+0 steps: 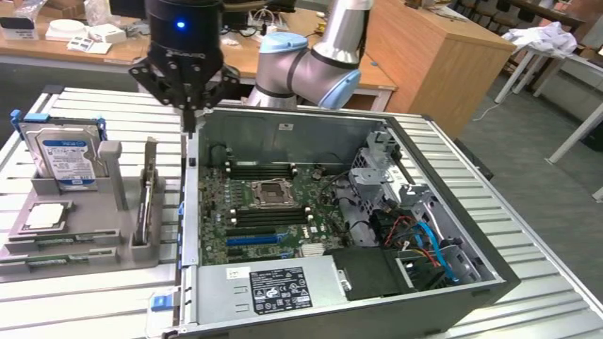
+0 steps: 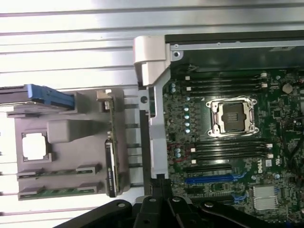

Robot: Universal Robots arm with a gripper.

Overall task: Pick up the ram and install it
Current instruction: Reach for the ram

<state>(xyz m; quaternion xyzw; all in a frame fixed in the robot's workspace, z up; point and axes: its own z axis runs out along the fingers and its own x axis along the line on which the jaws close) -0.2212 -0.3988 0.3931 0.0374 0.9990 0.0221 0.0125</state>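
The claw, a black multi-link gripper (image 1: 191, 126), hangs with its fingers pinched to a narrow point and nothing between them. It hovers over the left wall, by the exterior view, of the open grey steel computer case (image 1: 490, 272).

The ram (image 2: 59, 192), a long, thin green circuit-board stick, stands on its long edge in a slot of the grey plastic holder (image 1: 70, 187) outside that wall, well apart from the claw. A second stick of the same sort stands just beside it. On the same holder stands a boxy silver-and-blue hard drive (image 1: 64, 157).

Inside the case, the green motherboard (image 1: 247, 224) shows long black memory slots (image 2: 228, 147) on both sides of the square silver processor socket (image 2: 234, 115).

The stick looks light and stiff but easy to damage. It probably tolerates little bending, and its chips and contact edge are best left untouched. The safest hold seems to be across its two long faces near the middle, so that it hangs level. Thin as it is, it may twist or slip in a shallow pinch.
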